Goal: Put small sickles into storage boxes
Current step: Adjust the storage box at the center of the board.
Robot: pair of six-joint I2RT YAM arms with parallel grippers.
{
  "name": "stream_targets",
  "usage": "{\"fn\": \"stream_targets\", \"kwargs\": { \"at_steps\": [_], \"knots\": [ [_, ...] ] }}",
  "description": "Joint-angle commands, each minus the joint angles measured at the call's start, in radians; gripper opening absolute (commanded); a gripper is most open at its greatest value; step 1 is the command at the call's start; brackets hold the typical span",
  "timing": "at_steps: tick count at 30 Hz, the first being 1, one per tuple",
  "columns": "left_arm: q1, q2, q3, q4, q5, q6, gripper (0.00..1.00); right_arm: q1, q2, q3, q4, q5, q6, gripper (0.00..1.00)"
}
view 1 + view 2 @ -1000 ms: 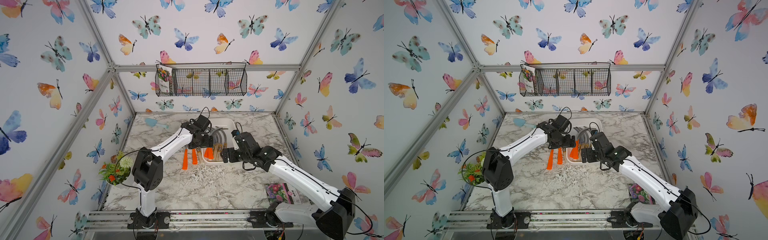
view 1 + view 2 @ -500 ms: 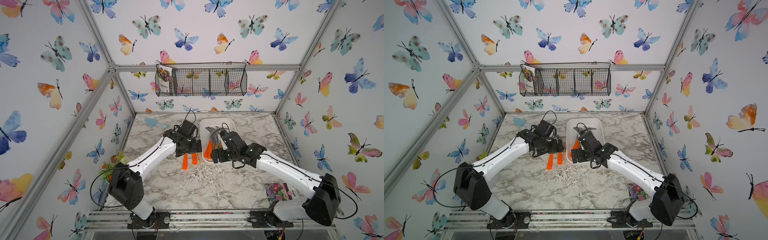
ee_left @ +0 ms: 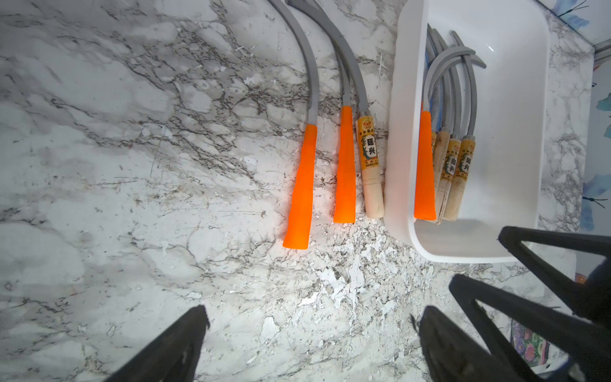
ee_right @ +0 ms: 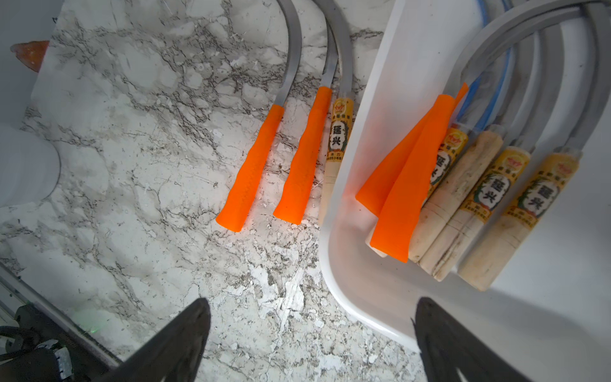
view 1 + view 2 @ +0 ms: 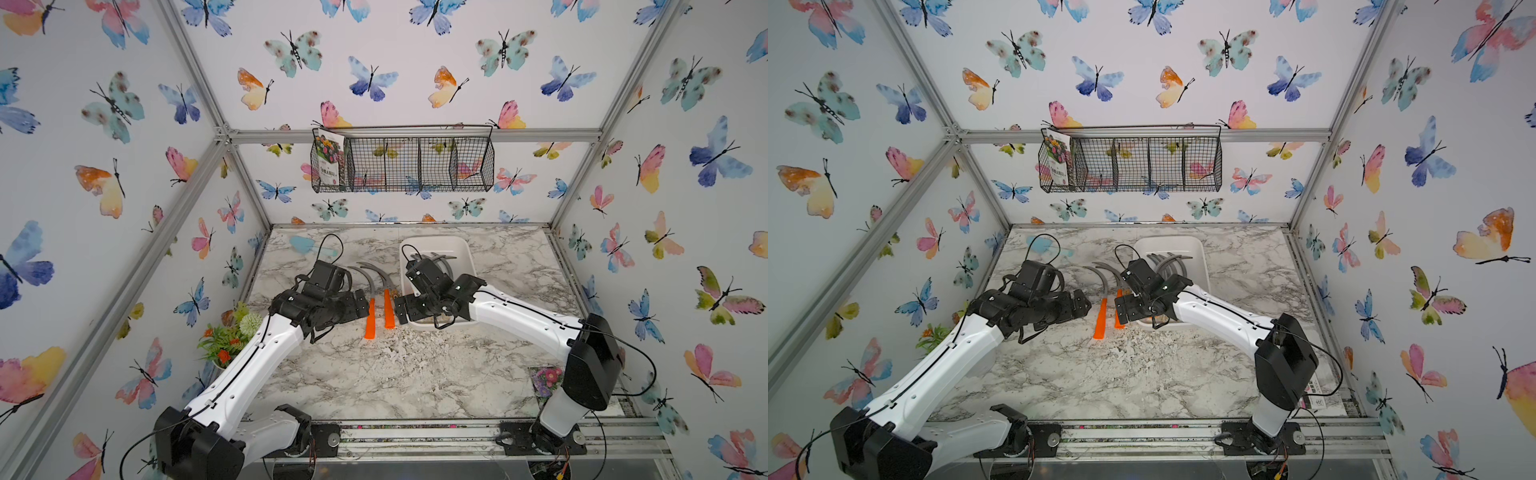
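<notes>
Three small sickles lie side by side on the marble, left of the storage box: two orange-handled ones (image 3: 302, 185) (image 3: 345, 165) and a wood-handled one (image 3: 372, 165) against the rim. Both top views show the orange handles (image 5: 370, 320) (image 5: 1100, 320). The storage box (image 5: 461, 249) (image 4: 334, 258) is a white tray holding several sickles (image 4: 413, 185), handles toward the front. My left gripper (image 3: 310, 317) (image 5: 360, 305) is open and empty, just left of the orange handles. My right gripper (image 4: 310, 314) (image 5: 401, 309) is open and empty over the tray's front left corner.
A black wire basket (image 5: 401, 164) with a seed packet hangs on the back wall. A potted plant (image 5: 226, 340) stands at the table's left edge, and a flower packet (image 5: 546, 380) lies front right. A light blue flat shape (image 5: 305, 245) lies back left.
Both arms have moved to the left. The left gripper has moved from beside the tray to left of the orange handles, and the right has come off the tray's middle. Both stayed open.
</notes>
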Motion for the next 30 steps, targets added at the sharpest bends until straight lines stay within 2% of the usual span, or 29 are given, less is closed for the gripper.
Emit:
{"fn": "stream_targets", "kwargs": {
  "at_steps": [1, 12, 19, 30],
  "knots": [
    [0.013, -0.081, -0.036, -0.048, -0.041, -0.013, 0.99, 0.011, 0.054, 0.078, -0.077, 0.031, 0.008, 0.98],
    [0.020, -0.285, -0.117, -0.077, -0.083, -0.065, 0.99, 0.044, 0.247, 0.312, -0.194, 0.059, 0.016, 0.98],
    [0.021, -0.341, -0.129, -0.111, -0.103, -0.075, 0.99, 0.066, 0.398, 0.510, -0.287, 0.060, 0.018, 0.98],
    [0.020, -0.391, -0.149, -0.145, -0.112, -0.091, 0.99, 0.066, 0.574, 0.664, -0.321, 0.038, 0.003, 0.98]
  ]
}}
